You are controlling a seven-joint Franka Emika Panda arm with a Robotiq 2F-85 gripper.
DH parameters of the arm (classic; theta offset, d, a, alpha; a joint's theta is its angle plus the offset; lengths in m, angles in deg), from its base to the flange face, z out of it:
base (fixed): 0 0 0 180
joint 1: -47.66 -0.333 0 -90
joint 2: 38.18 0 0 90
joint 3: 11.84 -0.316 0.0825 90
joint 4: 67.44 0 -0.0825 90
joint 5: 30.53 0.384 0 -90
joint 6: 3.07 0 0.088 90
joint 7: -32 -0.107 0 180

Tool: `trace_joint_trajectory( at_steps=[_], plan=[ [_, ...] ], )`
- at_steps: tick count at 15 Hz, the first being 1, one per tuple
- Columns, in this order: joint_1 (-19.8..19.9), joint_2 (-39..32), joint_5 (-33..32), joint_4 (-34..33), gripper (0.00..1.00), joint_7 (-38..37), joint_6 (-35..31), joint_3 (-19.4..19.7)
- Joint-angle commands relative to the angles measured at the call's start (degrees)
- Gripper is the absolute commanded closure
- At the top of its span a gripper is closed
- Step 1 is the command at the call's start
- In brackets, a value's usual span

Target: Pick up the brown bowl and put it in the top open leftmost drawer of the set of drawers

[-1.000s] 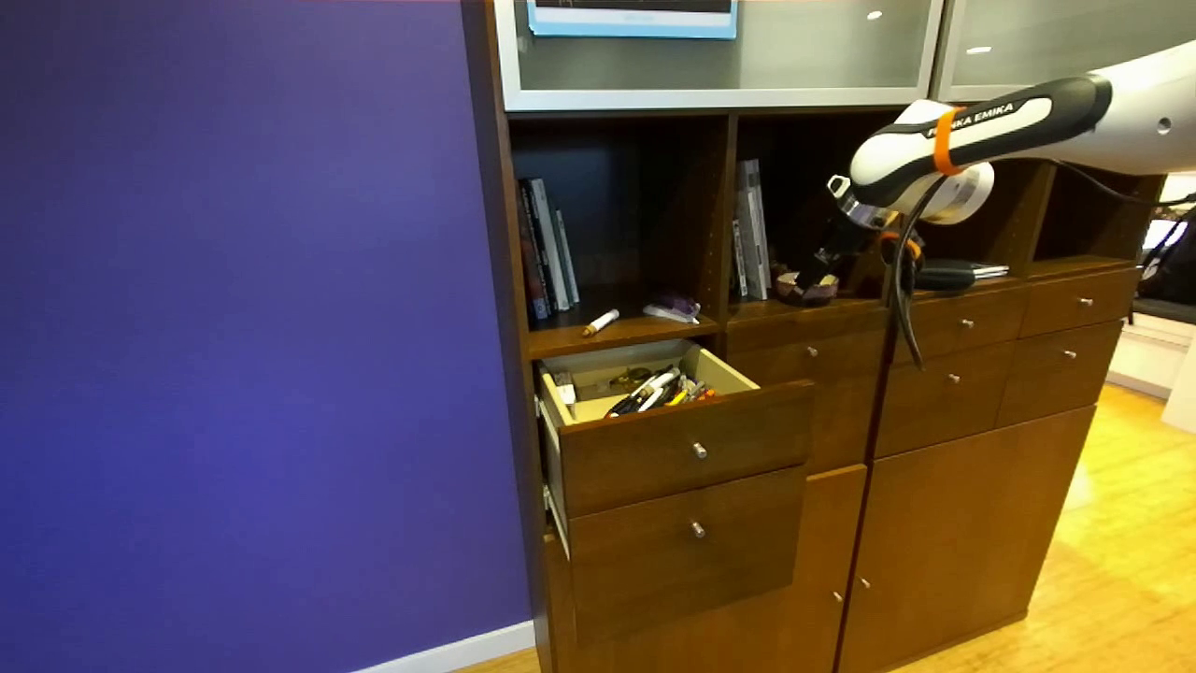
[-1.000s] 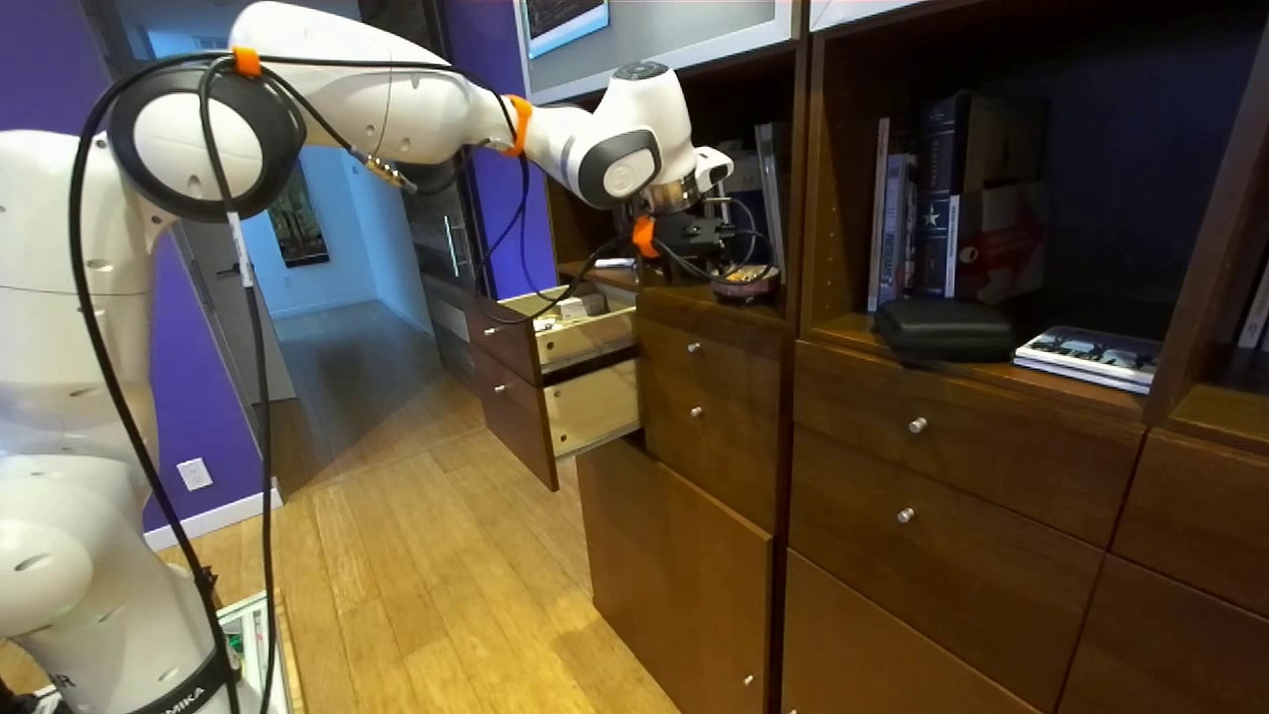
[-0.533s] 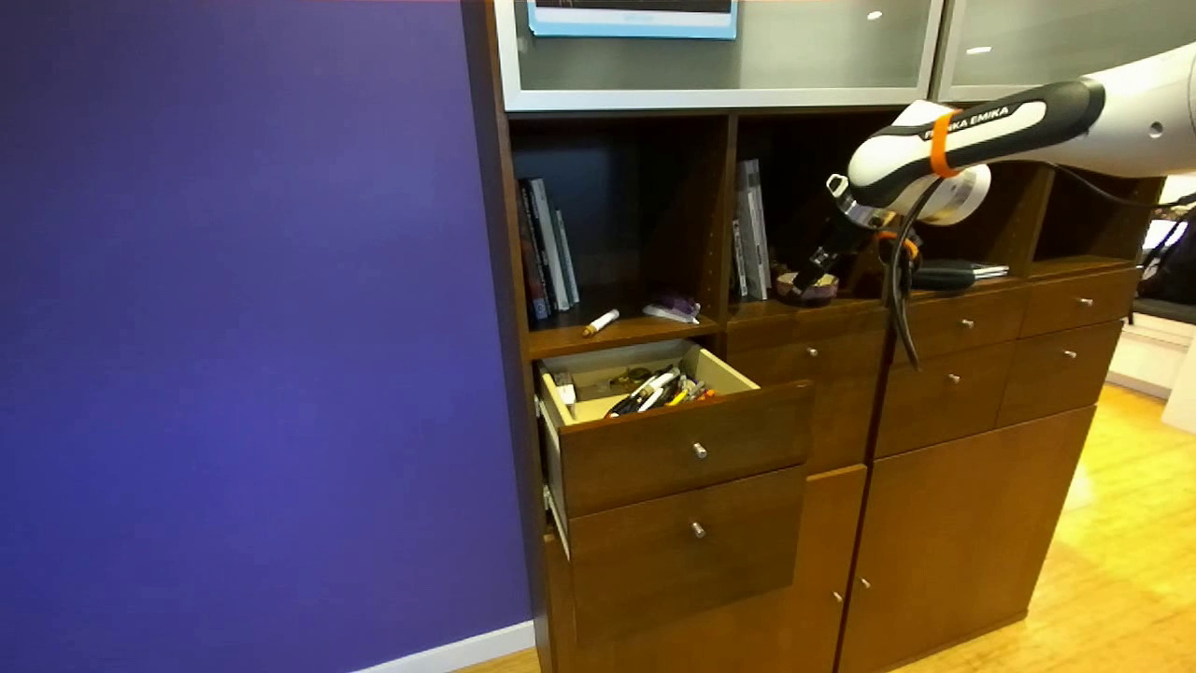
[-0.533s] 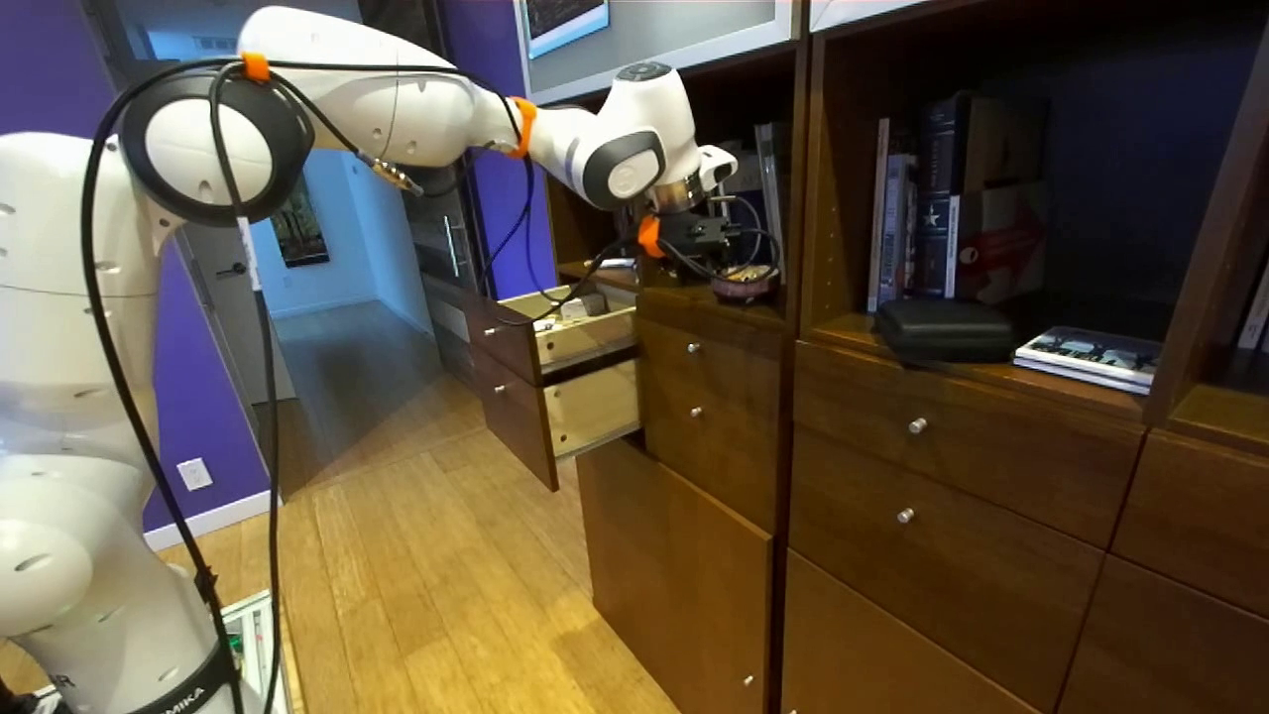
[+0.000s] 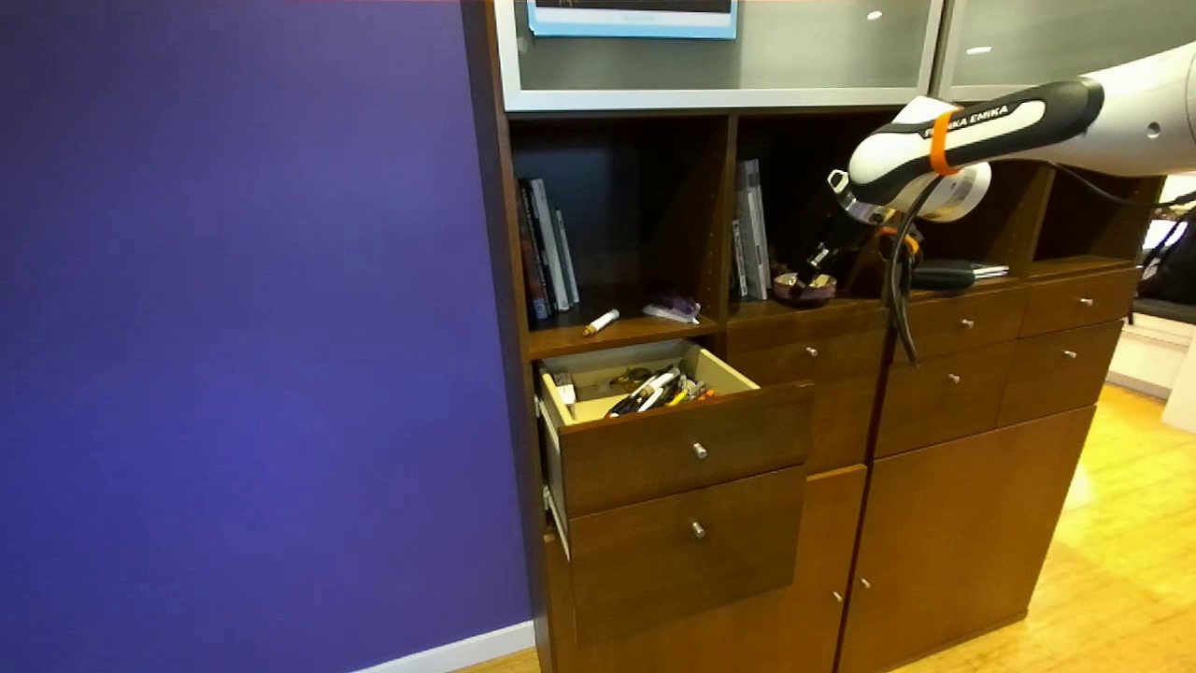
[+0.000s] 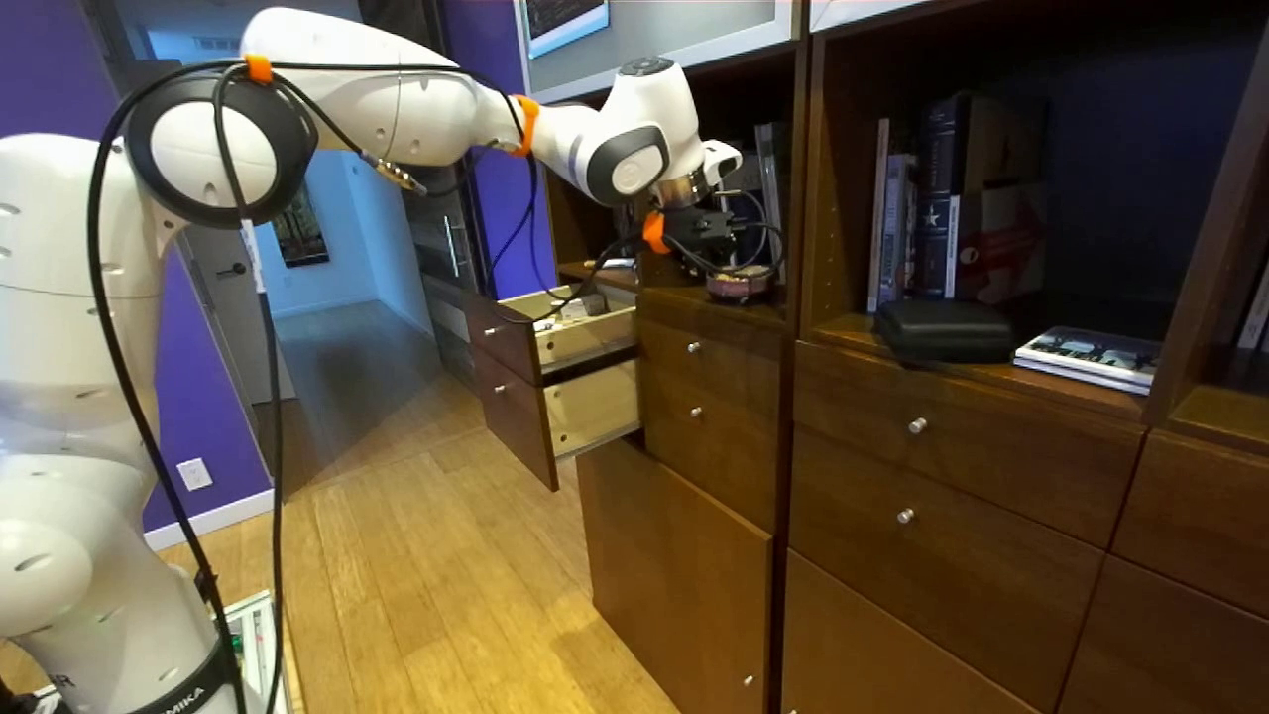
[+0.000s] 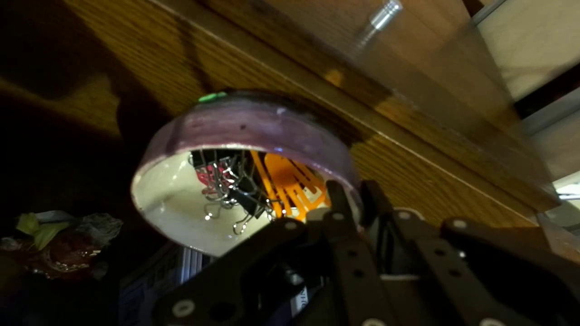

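Gripper (image 7: 355, 197) is clamped on the rim of the brown bowl (image 7: 253, 129), one finger inside, one outside, right of centre in the wrist view. Bowl holds binder clips (image 7: 248, 185) and an orange slotted piece (image 7: 282, 172). In an exterior view it's at shelf (image 5: 761, 309) level, right of centre; the drawer (image 5: 668, 444), lower centre, stands open, pens (image 5: 657, 393) inside.

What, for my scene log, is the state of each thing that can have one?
Bowl: holding binder clips; lifted or not, unclear
Gripper: closed on the bowl's rim
Top leftmost drawer: open, pens inside
Drawer below it: open
Second-column drawers: shut
Frosted glass doors: shut
White marker: lying flat
Leftmost books: leaning
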Motion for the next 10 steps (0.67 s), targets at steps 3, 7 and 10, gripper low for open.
trace_joint_trajectory(
  at_steps=[3,7,10],
  plan=[
    [0.0,-1.3,-2.0,-1.5,0.67,0.4,0.1,0.1],
    [0.0,-1.7,-2.8,-1.4,0.66,0.4,0.0,0.0],
    [0.0,-1.6,-3.1,-1.4,0.96,0.5,-0.2,-0.1]
  ],
)
